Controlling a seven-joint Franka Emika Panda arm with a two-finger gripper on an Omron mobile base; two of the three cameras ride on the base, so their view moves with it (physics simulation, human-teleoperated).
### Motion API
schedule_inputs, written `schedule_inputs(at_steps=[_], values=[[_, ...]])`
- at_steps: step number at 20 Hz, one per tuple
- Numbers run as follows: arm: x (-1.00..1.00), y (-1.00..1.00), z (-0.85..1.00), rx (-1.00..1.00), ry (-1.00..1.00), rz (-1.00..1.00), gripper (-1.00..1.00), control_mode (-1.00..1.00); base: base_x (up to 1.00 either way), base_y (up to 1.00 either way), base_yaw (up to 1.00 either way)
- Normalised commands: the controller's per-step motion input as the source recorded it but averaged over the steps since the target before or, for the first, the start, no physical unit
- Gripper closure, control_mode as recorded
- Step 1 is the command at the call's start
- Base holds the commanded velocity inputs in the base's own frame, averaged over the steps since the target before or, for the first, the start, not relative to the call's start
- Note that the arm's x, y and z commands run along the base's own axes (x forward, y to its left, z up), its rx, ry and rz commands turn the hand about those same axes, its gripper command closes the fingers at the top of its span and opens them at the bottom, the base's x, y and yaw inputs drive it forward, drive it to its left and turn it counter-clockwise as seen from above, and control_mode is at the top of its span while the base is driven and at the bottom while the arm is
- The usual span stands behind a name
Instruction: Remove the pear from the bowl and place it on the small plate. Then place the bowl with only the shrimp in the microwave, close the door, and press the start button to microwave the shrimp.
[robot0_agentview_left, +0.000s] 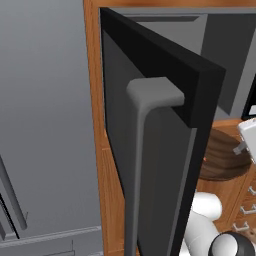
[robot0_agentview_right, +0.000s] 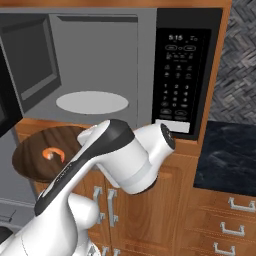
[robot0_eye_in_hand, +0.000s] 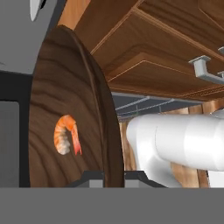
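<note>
The dark-brown wooden bowl hangs just below and in front of the open microwave, level with its lower edge. My gripper is shut on the bowl's rim, one finger on each side of the wall. The orange shrimp lies alone inside the bowl, also seen as the shrimp from the right base view. The door stands swung wide open to the left, its grey bar handle facing me. The bowl shows past the door's edge. The pear and the small plate are out of view.
Inside the microwave lies a grey turntable; its black control strip is to the right. Wooden cabinet doors and drawers sit below, a dark counter at right, the grey fridge at left.
</note>
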Motion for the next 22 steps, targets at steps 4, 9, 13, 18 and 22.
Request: schedule_inputs(at_steps=[4, 9, 13, 18, 22], values=[[-0.05, 0.0, 0.26, 0.01, -0.01, -0.01, 1.0, -1.0, 0.02, 0.0, 0.01], [-0.01, 0.08, 0.92, 0.0, -0.08, -0.09, 1.0, -1.0, 0.0, 0.0, 0.0], [0.48, 0.07, 0.1, 0.01, -0.01, -0.17, 1.0, -1.0, 0.0, 0.0, 0.0], [0.78, 0.12, 0.0, 0.0, 0.0, -0.13, 1.0, -1.0, 0.0, 0.0, 0.0], [0.73, 0.24, 0.0, 0.0, 0.0, -0.1, 1.0, -1.0, 0.0, 0.0, 0.0]])
